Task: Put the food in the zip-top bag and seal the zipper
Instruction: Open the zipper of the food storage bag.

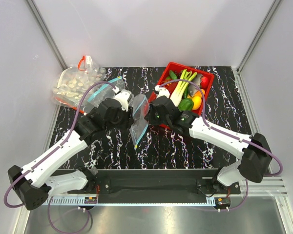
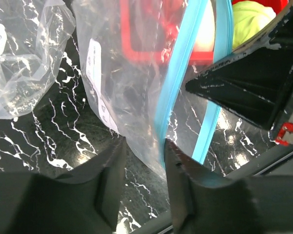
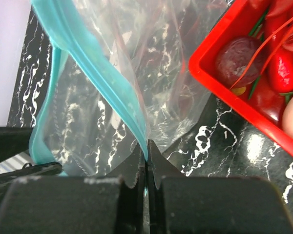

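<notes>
1. Two robot arms meet over a black marbled worktop [image 1: 185, 141], holding the clear zip-top bag [image 1: 139, 119] up on edge between them, just left of a red basket [image 3: 224, 100].
2. The right gripper [image 3: 146, 156] has its jaws closed tight on the bag's teal zipper [image 3: 95, 73].
3. The left gripper [image 2: 145, 151] has narrow jaws with the bag's zipper edge in the gap; I cannot tell whether they pinch it.
4. The bag's mouth gapes, its two teal strips apart, and a white label [image 2: 95, 63] shows on its side.
5. The leek [image 1: 179, 90] and the small green vegetable [image 1: 185, 104] lie in the basket.
6. A second clear bag [image 1: 75, 84] lies at the far left.
</notes>
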You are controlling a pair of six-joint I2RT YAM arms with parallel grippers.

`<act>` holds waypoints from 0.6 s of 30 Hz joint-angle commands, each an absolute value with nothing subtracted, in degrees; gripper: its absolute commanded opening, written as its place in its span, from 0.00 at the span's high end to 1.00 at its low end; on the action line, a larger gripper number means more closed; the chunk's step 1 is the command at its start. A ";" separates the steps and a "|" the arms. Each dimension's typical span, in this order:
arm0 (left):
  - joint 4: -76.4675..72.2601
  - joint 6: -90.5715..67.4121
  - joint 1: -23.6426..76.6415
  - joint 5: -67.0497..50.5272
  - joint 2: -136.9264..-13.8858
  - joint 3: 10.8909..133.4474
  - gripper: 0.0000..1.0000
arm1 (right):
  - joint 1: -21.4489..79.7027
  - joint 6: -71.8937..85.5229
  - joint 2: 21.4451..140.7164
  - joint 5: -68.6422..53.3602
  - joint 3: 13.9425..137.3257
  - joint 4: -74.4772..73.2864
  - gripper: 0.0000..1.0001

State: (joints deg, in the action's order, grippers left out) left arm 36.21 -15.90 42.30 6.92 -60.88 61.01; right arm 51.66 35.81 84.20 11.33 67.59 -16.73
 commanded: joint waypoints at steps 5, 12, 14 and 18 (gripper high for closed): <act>27.95 -15.82 42.63 8.17 -60.38 59.59 0.45 | 52.12 37.53 84.03 8.96 68.91 -15.64 1.00; 28.39 -17.23 44.73 11.50 -65.03 61.79 0.41 | 52.21 38.06 83.58 8.26 68.91 -15.21 1.00; 28.65 -17.14 45.52 13.79 -65.91 61.87 0.42 | 52.21 38.06 83.15 8.09 68.82 -15.03 1.00; 28.83 -18.19 46.23 18.18 -67.06 60.83 0.46 | 52.21 38.06 82.53 8.26 68.73 -15.38 1.00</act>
State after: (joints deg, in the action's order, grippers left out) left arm 31.18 -17.02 45.87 12.80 -67.16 59.57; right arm 51.68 37.43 84.18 9.04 67.59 -16.64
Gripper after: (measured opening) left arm 0.553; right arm 0.013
